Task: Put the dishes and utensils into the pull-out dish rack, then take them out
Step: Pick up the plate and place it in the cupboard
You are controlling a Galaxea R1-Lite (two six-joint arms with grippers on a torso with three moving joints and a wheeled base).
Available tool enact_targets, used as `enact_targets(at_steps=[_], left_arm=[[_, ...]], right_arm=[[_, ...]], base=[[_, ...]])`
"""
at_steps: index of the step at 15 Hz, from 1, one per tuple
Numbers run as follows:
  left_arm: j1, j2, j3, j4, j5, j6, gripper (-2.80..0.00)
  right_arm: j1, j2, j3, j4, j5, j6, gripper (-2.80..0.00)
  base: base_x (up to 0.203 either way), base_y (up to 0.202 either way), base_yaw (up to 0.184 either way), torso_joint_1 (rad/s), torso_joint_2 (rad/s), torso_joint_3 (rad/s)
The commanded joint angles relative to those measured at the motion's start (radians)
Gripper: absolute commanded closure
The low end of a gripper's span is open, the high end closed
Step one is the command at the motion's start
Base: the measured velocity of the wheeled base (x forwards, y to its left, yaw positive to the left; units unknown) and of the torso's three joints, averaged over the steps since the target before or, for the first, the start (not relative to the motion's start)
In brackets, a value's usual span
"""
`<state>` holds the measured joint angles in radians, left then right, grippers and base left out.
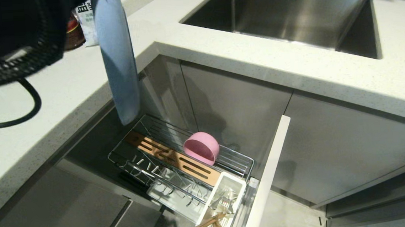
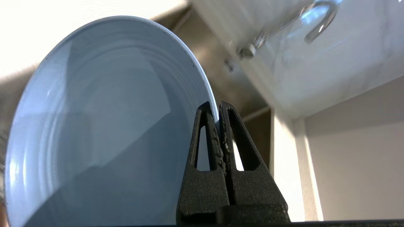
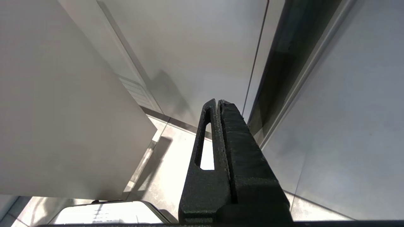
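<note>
From the head view, the light-blue plate (image 1: pixel 118 55) hangs edge-on above the pull-out dish rack (image 1: pixel 181 165), where the pink bowl (image 1: pixel 201 148) leans and chopsticks (image 1: pixel 205 225) fill the caddy (image 1: pixel 222 197). Left wrist view: the left gripper (image 2: pixel 217 108) pinches the plate's rim, keeping it vertical. Right wrist view: the right gripper (image 3: pixel 217 102), pressed together and empty, sits parked by the cabinets.

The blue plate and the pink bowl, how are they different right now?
The blue plate hangs edge-on in the air above the dish rack, pinched at its rim by the left gripper; the pink bowl sits tipped on its side in the pull-out dish rack, with nothing holding it. The plate is flat and looks bigger; the bowl is deep and rounded. Both are round, plain-coloured dishes.
</note>
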<state>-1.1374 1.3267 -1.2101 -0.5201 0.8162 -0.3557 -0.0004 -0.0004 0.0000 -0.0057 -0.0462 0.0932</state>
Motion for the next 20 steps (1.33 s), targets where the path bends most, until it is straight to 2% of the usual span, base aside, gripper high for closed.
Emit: enact_targets(at_steps=[1, 3, 5, 7, 9, 12, 13, 14, 16, 17, 20], left_arm=[[-0.025, 0.055, 0.047, -0.013, 0.054, -0.044, 0.0], [-0.059, 0.058, 0.094, -0.03, 0.115, -0.099, 0.0], [-0.061, 0.083, 0.126, -0.068, 0.186, -0.162, 0.0], [-0.058, 0.112, 0.152, -0.099, 0.252, -0.27, 0.0], [-0.056, 0.118, 0.19, -0.101, 0.276, -0.364, 0.0], [-0.017, 0.141, 0.238, -0.081, 0.298, -0.505, 0.0], [-0.008, 0.149, 0.245, -0.062, 0.305, -0.54, 0.0], [-0.001, 0.156, 0.246, -0.033, 0.317, -0.607, 0.0], [0.017, 0.17, 0.248, 0.062, 0.341, -0.729, 0.0], [0.024, 0.175, 0.25, 0.089, 0.347, -0.756, 0.0], [0.03, 0.185, 0.257, 0.242, 0.367, -0.926, 0.0]], right_arm=[[-0.001, -0.004, 0.0, 0.0, -0.001, 0.0, 0.0], [0.0, -0.004, 0.0, 0.0, 0.0, 0.0, 0.0], [-0.001, -0.004, 0.0, 0.0, 0.0, 0.0, 0.0], [-0.001, -0.004, 0.0, 0.0, 0.0, 0.0, 0.0], [-0.001, -0.004, 0.0, 0.0, -0.001, 0.0, 0.0], [0.0, -0.004, 0.0, 0.0, 0.0, 0.0, 0.0], [-0.001, -0.004, 0.0, 0.0, 0.0, 0.0, 0.0], [-0.001, -0.004, 0.0, 0.0, 0.0, 0.0, 0.0], [-0.001, -0.004, 0.0, 0.0, 0.0, 0.0, 0.0], [-0.001, -0.004, 0.0, 0.0, 0.0, 0.0, 0.0], [-0.001, -0.004, 0.0, 0.0, -0.001, 0.0, 0.0]], base=[[0.0, 0.0, 0.0, 0.0, 0.0, 0.0], [0.0, 0.0, 0.0, 0.0, 0.0, 0.0], [0.0, 0.0, 0.0, 0.0, 0.0, 0.0], [0.0, 0.0, 0.0, 0.0, 0.0, 0.0], [0.0, 0.0, 0.0, 0.0, 0.0, 0.0], [0.0, 0.0, 0.0, 0.0, 0.0, 0.0], [0.0, 0.0, 0.0, 0.0, 0.0, 0.0], [0.0, 0.0, 0.0, 0.0, 0.0, 0.0], [0.0, 0.0, 0.0, 0.0, 0.0, 0.0], [0.0, 0.0, 0.0, 0.0, 0.0, 0.0], [0.0, 0.0, 0.0, 0.0, 0.0, 0.0]])
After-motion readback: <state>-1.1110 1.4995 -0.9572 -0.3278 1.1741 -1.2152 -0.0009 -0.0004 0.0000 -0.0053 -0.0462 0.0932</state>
